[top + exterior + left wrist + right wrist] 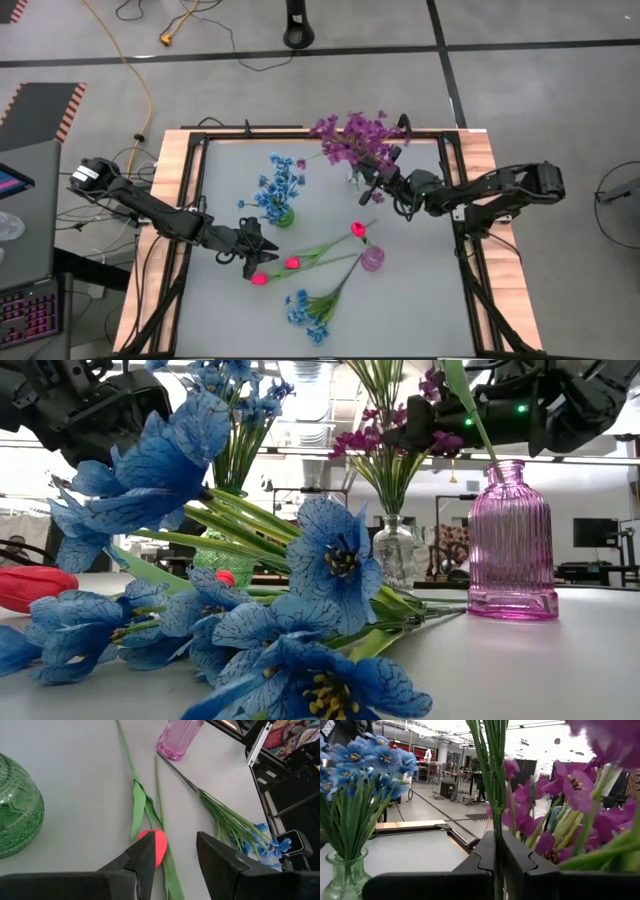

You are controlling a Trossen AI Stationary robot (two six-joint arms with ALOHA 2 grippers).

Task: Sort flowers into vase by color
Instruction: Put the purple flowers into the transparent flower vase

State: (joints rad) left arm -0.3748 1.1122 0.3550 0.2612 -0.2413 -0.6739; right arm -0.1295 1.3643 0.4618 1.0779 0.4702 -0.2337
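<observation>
- Purple stems (495, 780) sit clamped between the right gripper (368, 192) fingers, just above the clear vase (352, 178) that already carries purple blooms; in my judgement, keep the stems vertical and lower them straight into its neck before letting go.
- Left gripper (262, 243) hangs released, fingers spread over a pink bud (155, 845) lying on the table (420, 300); it should close on the stem, not the bud.
- Count: three vases (green (284, 214), clear, pink (372, 259)); two pink buds lying loose, a third standing in the pink vase; one blue bunch (312, 308) on the table beyond the left gripper, another standing in the green vase.
</observation>
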